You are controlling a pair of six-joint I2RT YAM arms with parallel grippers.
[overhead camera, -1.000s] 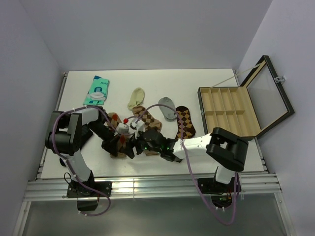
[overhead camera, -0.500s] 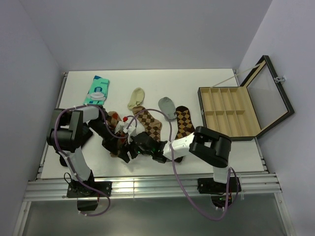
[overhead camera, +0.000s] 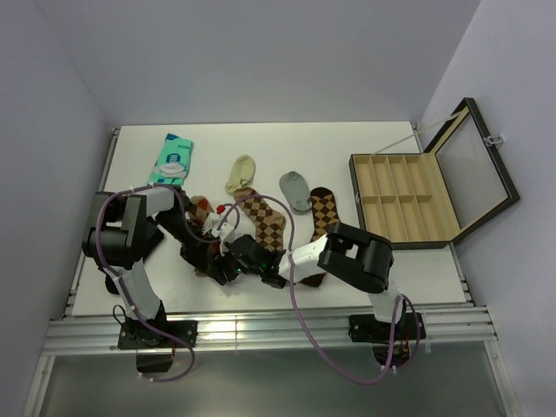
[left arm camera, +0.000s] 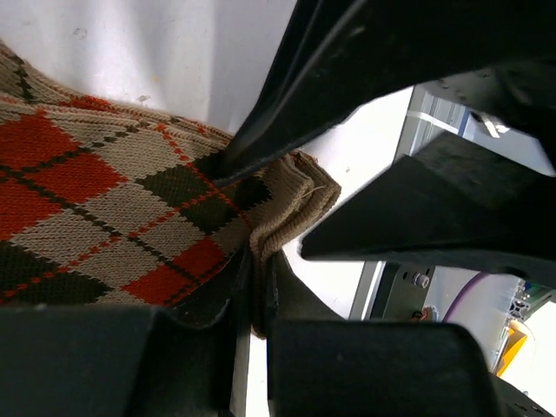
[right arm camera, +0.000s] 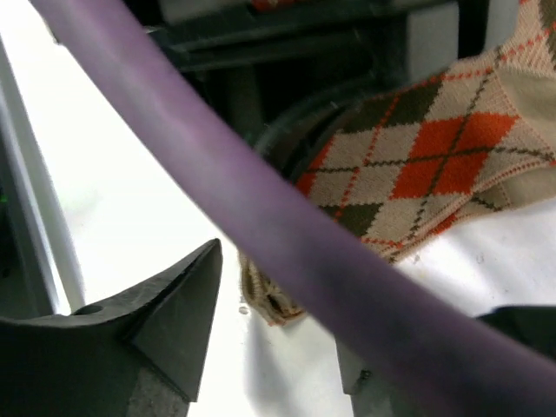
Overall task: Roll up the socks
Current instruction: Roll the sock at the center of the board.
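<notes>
The red-orange argyle sock [left arm camera: 104, 191] lies on the white table, mostly under the arms in the top view [overhead camera: 201, 211]. My left gripper [left arm camera: 254, 291] is shut on its ribbed tan cuff [left arm camera: 287, 195], near the table's front edge [overhead camera: 211, 254]. My right gripper [right arm camera: 278, 334] is open, its jaws standing either side of the same cuff end [right arm camera: 271, 300] without closing on it; in the top view it [overhead camera: 229, 266] sits right against the left gripper. The tan sock with dark brown diamonds [overhead camera: 266, 221] and the dark brown sock with tan diamonds [overhead camera: 325, 211] lie flat to the right.
A cream sock [overhead camera: 241, 172] and a grey sock [overhead camera: 295, 189] lie behind the argyle ones. A teal packet [overhead camera: 171, 159] sits at the back left. An open wooden compartment box [overhead camera: 407, 198] stands at the right. A purple cable [right arm camera: 287, 226] crosses the right wrist view.
My right gripper, already beside the left gripper, has come down to the sock's cuff. The left gripper has stayed put, holding the sock.
</notes>
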